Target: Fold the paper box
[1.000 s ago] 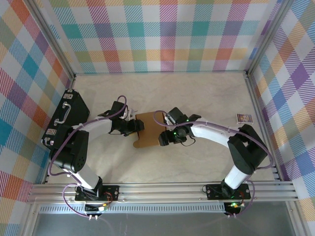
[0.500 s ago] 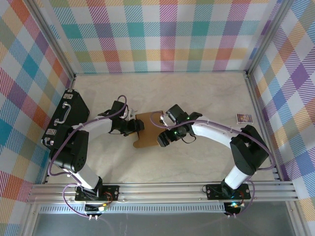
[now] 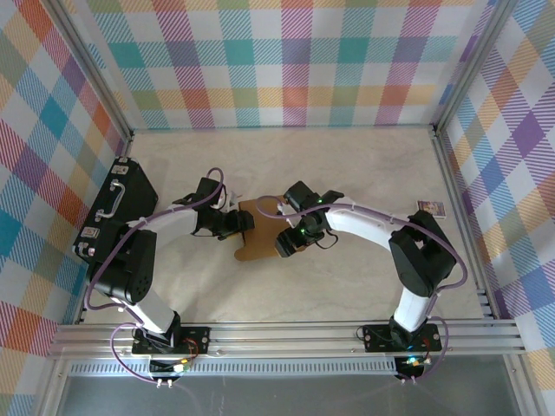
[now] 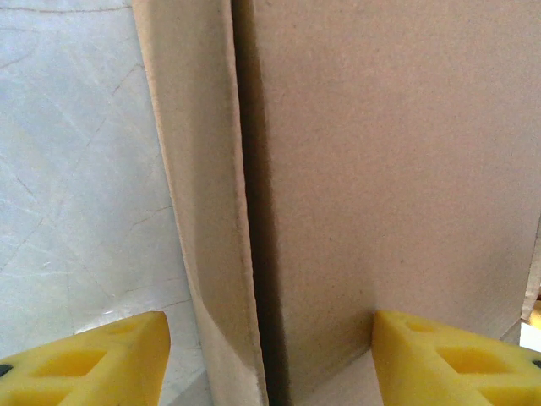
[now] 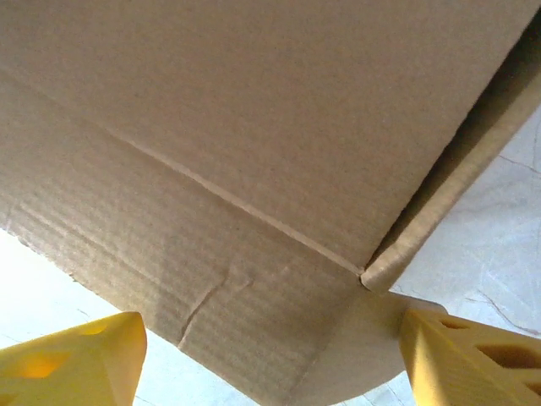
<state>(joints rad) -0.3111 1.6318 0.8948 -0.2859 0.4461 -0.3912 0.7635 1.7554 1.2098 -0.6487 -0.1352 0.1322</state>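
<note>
The paper box [image 3: 258,232] is a brown cardboard piece, partly folded, lying mid-table between both arms. My left gripper [image 3: 240,224] is at its left side. In the left wrist view the left gripper [image 4: 270,362] stands open astride an upright flap [image 4: 203,211] and a wide panel [image 4: 389,169]; the right fingertip [image 4: 456,359] is against the panel, while the left one is clear of the flap. My right gripper [image 3: 286,240] is at the box's right side. In the right wrist view the right gripper [image 5: 270,359] is open, with a creased panel [image 5: 211,169] and a rounded tab between its fingers.
A black hard case [image 3: 117,208] with a handle leans by the left wall. A tiny printed packet [image 3: 431,208] lies near the right wall. Checkered walls close three sides, and a metal rail [image 3: 286,334] runs along the near edge.
The right arm has shifted slightly left and its gripper has turned almost in place over the box's right side. The left arm and the box have barely moved.
</note>
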